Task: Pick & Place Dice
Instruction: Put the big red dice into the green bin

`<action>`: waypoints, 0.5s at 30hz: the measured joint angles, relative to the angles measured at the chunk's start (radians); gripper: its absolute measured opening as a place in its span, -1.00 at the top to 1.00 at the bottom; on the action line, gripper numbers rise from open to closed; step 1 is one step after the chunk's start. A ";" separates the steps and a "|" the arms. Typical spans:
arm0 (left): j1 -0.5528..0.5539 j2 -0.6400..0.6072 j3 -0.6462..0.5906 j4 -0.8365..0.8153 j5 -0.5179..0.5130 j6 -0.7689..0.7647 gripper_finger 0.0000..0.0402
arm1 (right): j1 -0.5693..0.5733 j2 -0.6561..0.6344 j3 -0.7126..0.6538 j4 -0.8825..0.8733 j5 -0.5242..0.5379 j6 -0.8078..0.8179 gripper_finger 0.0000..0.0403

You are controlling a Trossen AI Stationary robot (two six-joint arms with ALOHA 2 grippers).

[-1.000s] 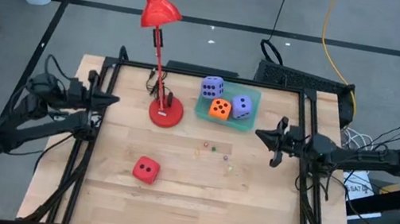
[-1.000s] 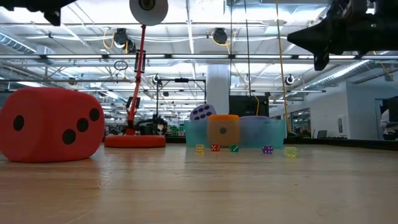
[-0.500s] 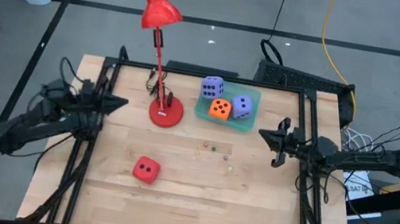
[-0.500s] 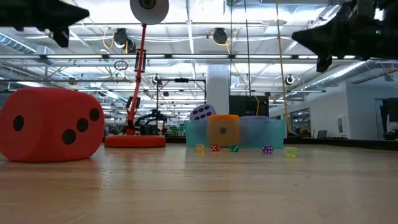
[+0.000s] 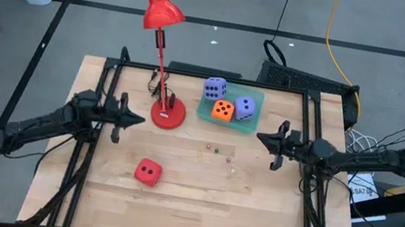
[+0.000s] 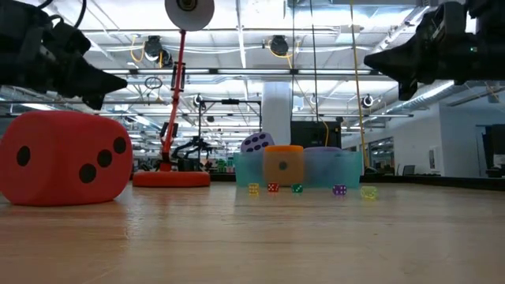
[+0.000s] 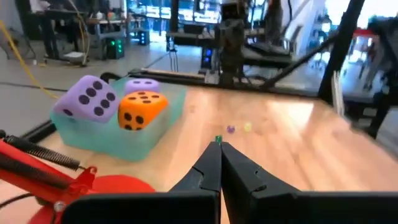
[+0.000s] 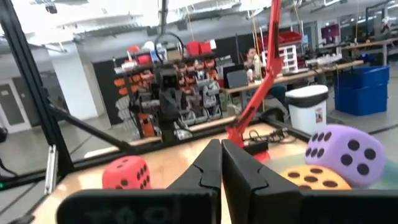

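On the table (image 5: pixel 252 211), the red die (image 5: pixel 147 172) is sitting alone toward the front left, well apart from both grippers. Being a cube, it has no long axis; its top is showing two pips and, in the low view, a three-pip face is turned toward the camera. The orange die (image 5: pixel 222 111) and two purple dice (image 5: pixel 214 89) are resting in the teal tray (image 5: pixel 253 127) at the back, beside the red lamp (image 5: pixel 167 114). The left gripper (image 5: pixel 134 120) is hovering in the air near the lamp base, fingers pressed together, holding nothing. The right gripper (image 5: pixel 261 137) is hanging at the right side, fingers likewise together and pointing inward.
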 joint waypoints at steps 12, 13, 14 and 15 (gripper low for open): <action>-0.006 0.029 0.000 -0.005 -0.062 0.032 0.99 | -0.001 0.123 0.072 0.020 0.178 -0.109 1.00; -0.006 0.032 0.000 -0.005 -0.062 0.027 0.99 | -0.001 0.137 0.085 -0.001 0.178 -0.112 1.00; -0.006 0.035 0.000 -0.003 -0.059 0.024 0.98 | -0.001 0.153 0.103 -0.009 0.177 -0.112 1.00; -0.006 0.039 0.000 -0.004 -0.053 0.015 0.97 | 0.000 0.169 0.120 -0.010 0.177 -0.112 1.00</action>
